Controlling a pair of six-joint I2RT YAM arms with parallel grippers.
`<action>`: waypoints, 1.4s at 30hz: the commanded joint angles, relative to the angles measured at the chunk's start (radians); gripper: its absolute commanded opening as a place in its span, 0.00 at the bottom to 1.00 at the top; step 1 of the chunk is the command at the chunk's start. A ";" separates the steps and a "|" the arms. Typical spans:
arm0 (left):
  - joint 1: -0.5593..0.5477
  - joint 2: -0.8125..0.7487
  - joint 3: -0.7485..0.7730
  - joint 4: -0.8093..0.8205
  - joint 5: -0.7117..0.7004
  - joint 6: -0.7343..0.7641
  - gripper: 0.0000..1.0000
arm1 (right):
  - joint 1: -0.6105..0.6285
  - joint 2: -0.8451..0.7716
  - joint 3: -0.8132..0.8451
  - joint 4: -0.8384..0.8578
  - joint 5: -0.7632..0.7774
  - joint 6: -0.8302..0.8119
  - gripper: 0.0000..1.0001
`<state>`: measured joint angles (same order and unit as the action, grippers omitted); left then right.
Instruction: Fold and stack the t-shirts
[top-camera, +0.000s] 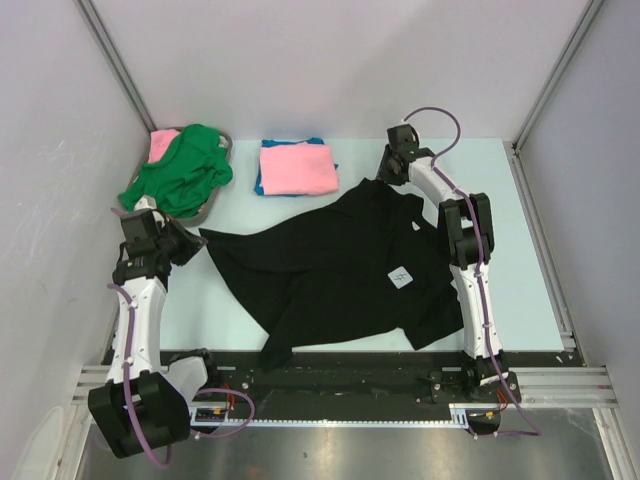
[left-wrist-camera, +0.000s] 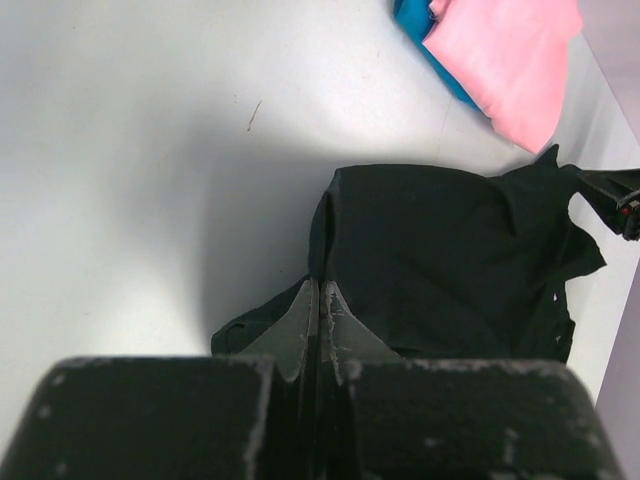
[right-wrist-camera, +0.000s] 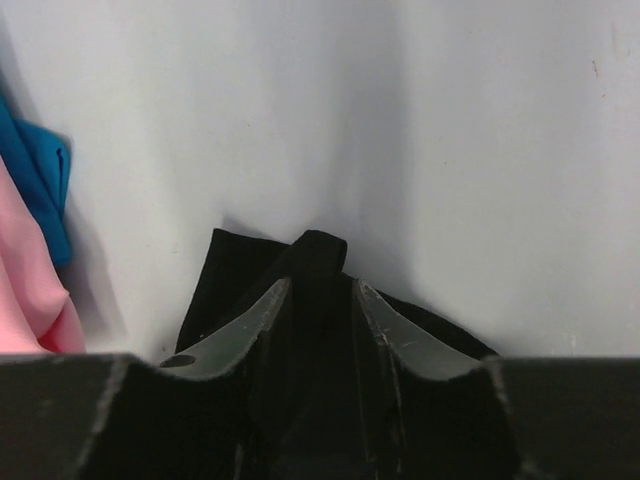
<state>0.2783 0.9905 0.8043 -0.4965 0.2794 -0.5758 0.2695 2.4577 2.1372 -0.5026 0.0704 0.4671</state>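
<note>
A large black t-shirt (top-camera: 340, 265) lies spread and rumpled across the middle of the table, its small white label (top-camera: 401, 277) facing up. My left gripper (top-camera: 194, 240) is shut on the shirt's left corner; in the left wrist view the jaws (left-wrist-camera: 320, 287) pinch black cloth (left-wrist-camera: 450, 260). At the far corner, my right gripper (top-camera: 385, 180) is closing on a bunched fold of the same shirt, which fills the gap between its jaws (right-wrist-camera: 322, 285). A folded pink t-shirt (top-camera: 298, 167) lies on a folded blue one (top-camera: 262, 185). A green t-shirt (top-camera: 182, 168) is heaped at the back left.
The green heap rests in a grey-rimmed basket (top-camera: 207, 208) with pink cloth (top-camera: 161, 142) under it, close behind my left gripper. The pink and blue stack shows in the left wrist view (left-wrist-camera: 510, 60). White walls enclose the table on the left, back and right.
</note>
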 joint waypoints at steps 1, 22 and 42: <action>0.009 0.000 0.024 0.013 -0.008 0.017 0.00 | -0.003 0.010 0.059 0.026 -0.004 0.013 0.28; 0.009 -0.075 0.146 0.072 0.170 0.014 0.00 | 0.020 -0.548 -0.134 0.141 0.149 -0.111 0.00; 0.009 -0.435 0.466 0.518 0.546 -0.239 0.00 | 0.198 -1.511 -0.272 0.055 0.075 -0.228 0.00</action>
<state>0.2783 0.6353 1.1534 -0.1421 0.7506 -0.7471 0.4580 1.0733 1.8011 -0.4843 0.2195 0.2684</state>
